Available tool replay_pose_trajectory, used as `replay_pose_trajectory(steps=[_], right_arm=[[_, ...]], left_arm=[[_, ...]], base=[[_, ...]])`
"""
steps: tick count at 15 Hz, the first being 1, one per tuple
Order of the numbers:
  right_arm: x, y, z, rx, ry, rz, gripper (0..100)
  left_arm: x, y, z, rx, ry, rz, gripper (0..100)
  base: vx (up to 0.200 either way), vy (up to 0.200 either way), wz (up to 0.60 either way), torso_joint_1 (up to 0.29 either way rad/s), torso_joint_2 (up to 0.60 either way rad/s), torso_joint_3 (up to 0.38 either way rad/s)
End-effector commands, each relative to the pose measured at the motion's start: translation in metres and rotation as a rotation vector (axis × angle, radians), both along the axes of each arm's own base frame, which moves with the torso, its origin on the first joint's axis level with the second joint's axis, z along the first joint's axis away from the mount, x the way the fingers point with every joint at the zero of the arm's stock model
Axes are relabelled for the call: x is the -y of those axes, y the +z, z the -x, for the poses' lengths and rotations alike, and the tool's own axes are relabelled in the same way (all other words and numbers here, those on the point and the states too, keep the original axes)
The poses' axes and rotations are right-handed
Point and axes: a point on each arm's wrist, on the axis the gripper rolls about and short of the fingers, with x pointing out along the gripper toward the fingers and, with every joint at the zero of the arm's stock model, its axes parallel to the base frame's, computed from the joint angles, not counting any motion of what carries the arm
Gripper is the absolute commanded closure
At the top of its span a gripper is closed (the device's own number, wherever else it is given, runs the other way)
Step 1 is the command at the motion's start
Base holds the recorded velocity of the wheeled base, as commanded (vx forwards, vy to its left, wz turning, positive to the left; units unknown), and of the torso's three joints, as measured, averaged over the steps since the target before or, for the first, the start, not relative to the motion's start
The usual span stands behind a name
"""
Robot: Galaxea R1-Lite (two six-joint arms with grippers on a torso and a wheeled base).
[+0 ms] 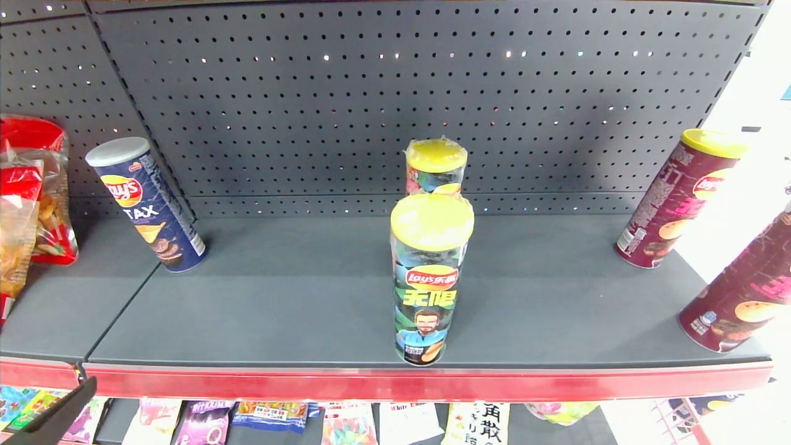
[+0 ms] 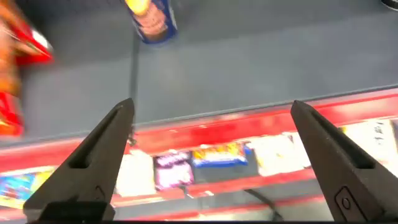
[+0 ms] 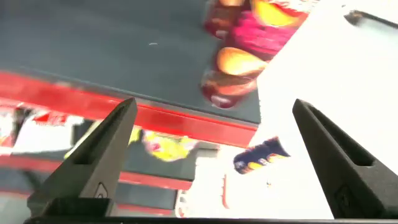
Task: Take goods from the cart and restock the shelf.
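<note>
I count two green cardboard chip tubes with yellow plastic lids (image 1: 426, 290) mid grey metal shelf (image 1: 296, 296), one behind the other; two maroon chip tubes (image 1: 676, 201) right, one blue white-lidded tube (image 1: 148, 207) left. Left gripper (image 2: 211, 104) and right gripper (image 3: 214, 104): jaws spread, empty.

Head camera looks down on shelf (image 1: 296, 290) close up; both wrist cameras face its red front edge (image 2: 217, 126) from opposite ends.

The shelf (image 1: 296, 290) and perforated pegboard (image 1: 309, 93) are matt grey metal; the edge strip (image 1: 371, 380) is glossy red. The 5 glossy cans (image 1: 426, 290) carry smooth plastic lids (image 1: 431, 221); the bags (image 1: 25, 204) are crinkly film.
</note>
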Motion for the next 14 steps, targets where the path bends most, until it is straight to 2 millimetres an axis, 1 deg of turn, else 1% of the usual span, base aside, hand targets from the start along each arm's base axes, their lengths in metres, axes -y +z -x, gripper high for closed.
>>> replay_pose_trajectory(steps=[1, 2, 3, 5, 8, 13, 14], right_arm=[[0.003, 0.004, 0.009, 0.055, -0.033, -0.017, 0], [0.003, 0.004, 0.009, 0.056, -0.042, -0.018, 0], [0.003, 0.004, 0.009, 0.057, -0.072, -0.02, 0], [0.003, 0.003, 0.009, 0.054, -0.072, -0.02, 0], [0.003, 0.002, 0.01, 0.054, -0.076, -0.03, 0], [0.005, -0.003, 0.018, 0.053, -0.081, -0.028, 0], [0.006, -0.004, 0.02, 0.051, -0.08, -0.026, 0]], left_arm=[[0.0, 0.001, 0.007, 0.041, 0.001, -0.015, 0], [0.0, 0.001, 0.007, 0.042, 0.0, -0.021, 0], [-0.001, 0.0, 0.008, 0.045, -0.001, -0.069, 0], [-0.001, 0.0, 0.01, 0.058, -0.004, -0.109, 0], [-0.001, 0.001, 0.01, 0.057, 0.015, -0.117, 0], [-0.002, -0.002, 0.011, 0.052, 0.03, -0.121, 0], [-0.002, -0.004, 0.011, 0.049, 0.029, -0.121, 0]], base=[[0.0, 0.0, 0.0, 0.0, 0.0, 0.0], [0.0, 0.0, 0.0, 0.0, 0.0, 0.0], [0.0, 0.0, 0.0, 0.0, 0.0, 0.0], [0.0, 0.0, 0.0, 0.0, 0.0, 0.0], [-0.2, 0.0, 0.0, 0.006, 0.0, 0.002], [-0.2, 0.0, 0.0, 0.0, 0.0, 0.0], [0.0, 0.0, 0.0, 0.0, 0.0, 0.0]])
